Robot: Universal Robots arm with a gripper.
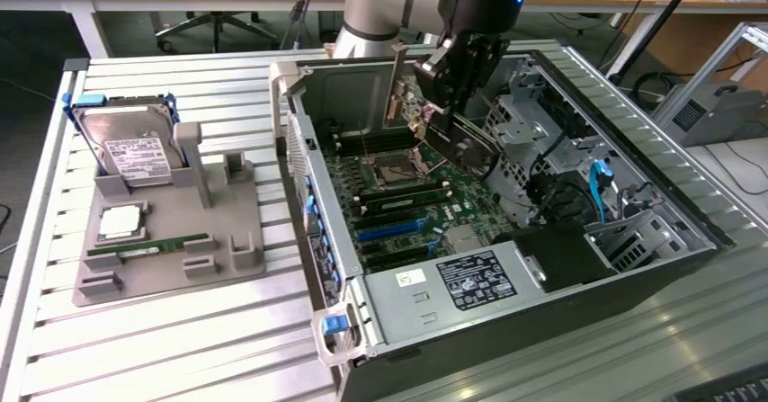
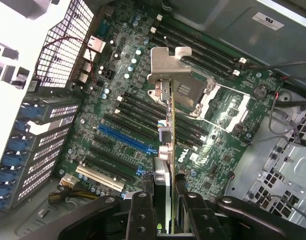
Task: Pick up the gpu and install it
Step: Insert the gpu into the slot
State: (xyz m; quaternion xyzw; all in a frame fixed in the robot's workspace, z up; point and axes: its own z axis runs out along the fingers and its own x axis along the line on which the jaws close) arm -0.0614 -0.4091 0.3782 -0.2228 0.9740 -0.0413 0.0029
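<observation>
With the pick done, the end effector (image 2: 165, 202) was clamped partway shut on the gpu (image 2: 168, 125), held edge-on above the motherboard (image 2: 117, 115) inside the open case (image 1: 672, 209) (apparently in no slot), so seating was left.

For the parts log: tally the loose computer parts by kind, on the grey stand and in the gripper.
Hard drive: 1
Square silver chip: 1
RAM stick: 1
gpu, held in the gripper: 1
Total: 4
</observation>
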